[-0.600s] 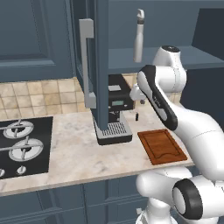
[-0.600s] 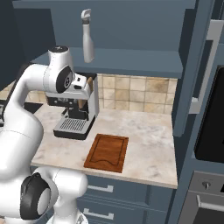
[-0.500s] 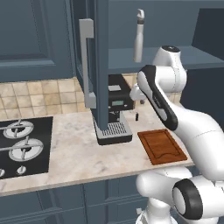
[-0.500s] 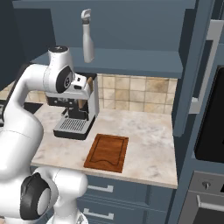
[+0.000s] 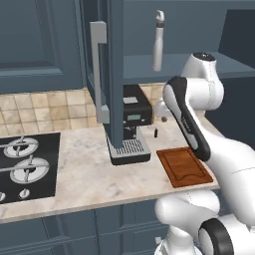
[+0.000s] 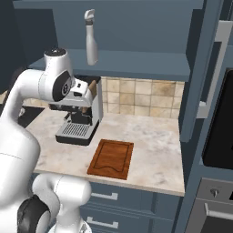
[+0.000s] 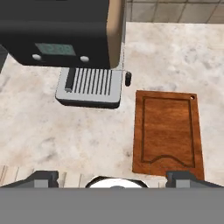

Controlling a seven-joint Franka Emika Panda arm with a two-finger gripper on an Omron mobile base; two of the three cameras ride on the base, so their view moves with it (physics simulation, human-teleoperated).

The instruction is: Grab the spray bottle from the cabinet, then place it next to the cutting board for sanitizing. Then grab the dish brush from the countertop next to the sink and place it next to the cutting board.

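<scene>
Countertop [image 5: 84, 179]: beige marbled stone over dark blue cupboards, tiled wall behind. Borne directly on it: one black coffee machine [image 5: 130, 124] with a grey ribbed drip tray, standing upright toward the back; one cutting board [image 5: 185, 166], reddish-brown wood with a groove near its edge, lying flat just beside the machine near the front edge, apart from it; one black hob [image 5: 25, 167] set into the surface at the far end.

Cabinet [image 6: 136, 63] shelf, dark blue-grey: carried one spray bottle [image 6: 91, 38], upright, door open.
</scene>
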